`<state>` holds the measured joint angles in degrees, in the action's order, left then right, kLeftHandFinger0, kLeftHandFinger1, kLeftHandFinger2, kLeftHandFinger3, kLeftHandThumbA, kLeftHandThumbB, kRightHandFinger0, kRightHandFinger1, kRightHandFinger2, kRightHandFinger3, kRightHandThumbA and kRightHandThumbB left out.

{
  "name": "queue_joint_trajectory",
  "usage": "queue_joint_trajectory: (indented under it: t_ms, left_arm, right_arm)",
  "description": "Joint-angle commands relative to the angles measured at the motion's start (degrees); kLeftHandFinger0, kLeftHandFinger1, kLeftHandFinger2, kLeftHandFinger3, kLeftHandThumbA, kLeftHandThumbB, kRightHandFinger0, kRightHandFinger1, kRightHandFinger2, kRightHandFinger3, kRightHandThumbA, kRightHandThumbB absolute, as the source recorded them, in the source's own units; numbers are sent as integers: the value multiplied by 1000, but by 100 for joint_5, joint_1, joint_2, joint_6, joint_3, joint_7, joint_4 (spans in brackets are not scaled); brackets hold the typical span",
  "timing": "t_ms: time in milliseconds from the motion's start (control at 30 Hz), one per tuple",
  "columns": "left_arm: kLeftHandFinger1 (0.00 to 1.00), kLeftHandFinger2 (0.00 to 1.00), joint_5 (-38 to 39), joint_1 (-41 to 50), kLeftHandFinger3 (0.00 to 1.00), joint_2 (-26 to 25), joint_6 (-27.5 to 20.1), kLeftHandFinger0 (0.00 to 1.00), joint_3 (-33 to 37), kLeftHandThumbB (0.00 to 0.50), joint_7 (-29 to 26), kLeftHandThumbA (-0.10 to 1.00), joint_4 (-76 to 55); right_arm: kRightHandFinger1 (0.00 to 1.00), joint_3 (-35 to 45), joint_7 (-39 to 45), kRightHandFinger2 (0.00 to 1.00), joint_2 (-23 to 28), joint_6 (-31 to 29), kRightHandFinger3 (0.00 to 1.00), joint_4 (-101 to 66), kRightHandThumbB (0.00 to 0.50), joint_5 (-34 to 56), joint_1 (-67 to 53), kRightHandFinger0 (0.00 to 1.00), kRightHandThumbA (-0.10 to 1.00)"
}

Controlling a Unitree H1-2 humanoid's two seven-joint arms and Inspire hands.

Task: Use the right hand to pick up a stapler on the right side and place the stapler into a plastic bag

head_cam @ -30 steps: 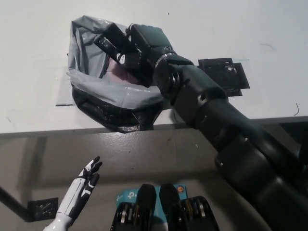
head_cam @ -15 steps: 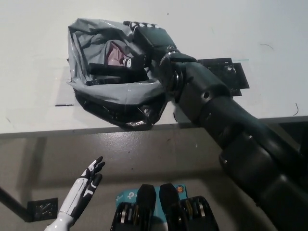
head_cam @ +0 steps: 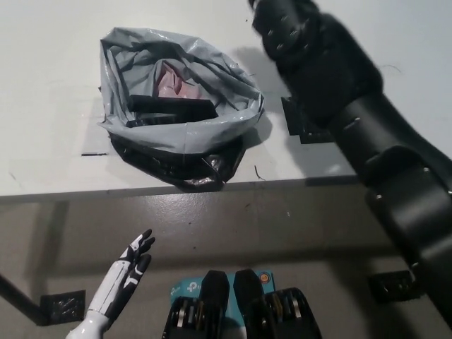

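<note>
Your right hand (head_cam: 279,18) is cut by the top edge, so you cannot tell if it is spread. The stapler (head_cam: 173,106) lies inside the plastic bag (head_cam: 233,120), which sits at the table (head_cam: 42,162) edge — a low arm pass could drag it off. The left hand (head_cam: 126,272) rests spread, lower left.

You are looking steeply down on a white surface (head_cam: 56,141), evenly lit, with a short dark mark (head_cam: 92,153) near its front edge. Below the surface's edge lies a dull grey-green floor (head_cam: 296,226). On the floor, a black square pad (head_cam: 62,307) sits below the surface's left part and a second pad (head_cam: 388,286) below its right.
</note>
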<state>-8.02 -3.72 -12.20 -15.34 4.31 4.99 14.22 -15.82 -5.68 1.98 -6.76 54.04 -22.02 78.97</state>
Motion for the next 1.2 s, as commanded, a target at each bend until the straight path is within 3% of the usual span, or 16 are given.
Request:
queue_joint_trajectory:
  t_ms: [0, 67, 167, 333, 367, 433, 533, 600, 700, 733, 967, 1000, 1167]
  left_arm:
    - [1000, 1000, 41, -608, 1000, -107, -117, 1000, -190, 467, -108, 1000, -95]
    - [1000, 1000, 82, -653, 1000, -109, -140, 1000, -214, 460, -111, 1000, -77]
    - [1000, 1000, 52, -697, 1000, -137, -164, 1000, -208, 453, -109, 1000, -57]
    - [1000, 1000, 42, -947, 1000, -79, -142, 1000, -198, 460, -143, 1000, 145]
    - [1000, 1000, 20, -997, 1000, -62, -164, 1000, -189, 464, -164, 1000, 202]
    - [1000, 1000, 12, -1022, 1000, -35, -189, 1000, -180, 465, -182, 1000, 261]
    - [1000, 1000, 19, -962, 1000, -5, -236, 1000, -172, 453, -193, 1000, 272]
    - [1000, 1000, -27, -863, 1000, -13, -313, 1000, -152, 436, -205, 1000, 265]
    - [1000, 1000, -4, -704, 1000, -7, -334, 1000, -116, 427, -150, 1000, 221]
    - [1000, 1000, -38, -631, 1000, -17, -270, 1000, -104, 437, -145, 1000, 158]
    - [1000, 1000, -102, -374, 1000, -46, -162, 1000, -15, 473, -56, 1000, 62]
    - [1000, 1000, -101, -347, 1000, -55, -172, 1000, 3, 467, -29, 1000, 71]
    - [1000, 1000, -138, -59, 1000, -83, -247, 1000, 96, 471, 26, 1000, 35]
  right_arm:
    - [1000, 1472, 620, 1000, 1232, 454, 1000, -4533, 392, 1484, -186, 1000, 858]
    - [1000, 1745, 579, 1000, 1376, 776, 1000, -5633, 377, 1554, -964, 1000, 930]
    - [1000, 1948, 567, 1000, 1421, 858, 1000, -6648, 340, 1788, -1941, 1000, 947]
    - [1000, 2086, 278, 1000, 1271, 558, 1000, -8378, 296, 2177, -4080, 1000, 899]
    - [1000, 1928, 119, 1000, 1068, 265, 1000, -8649, 253, 2184, -4639, 1000, 884]
    - [1000, 1679, -37, 1000, 836, -150, 1000, -8817, 248, 1928, -5364, 1000, 915]
    - [1000, 1179, -103, 1000, 587, -787, 1000, -8422, 216, 1573, -6169, 1000, 873]
    - [1000, 984, -189, 1000, 459, -1199, 1000, -7694, 231, 1180, -6559, 1000, 910]
    - [1000, 941, -257, 1000, 298, -1245, 1000, -7217, 239, 1098, -6866, 1000, 921]
    - [1000, 945, -251, 1000, 213, -1312, 1000, -6846, 214, 1223, -6928, 1000, 865]
    - [1000, 1044, -142, 1000, 9, -1551, 1000, -5724, 185, 1399, -7279, 1000, 762]
    - [1000, 1044, -143, 1000, 19, -1561, 1000, -5588, 222, 1289, -7334, 1000, 780]
    - [1000, 1015, -187, 1000, -31, -1657, 1000, -5159, 234, 1008, -7733, 1000, 728]
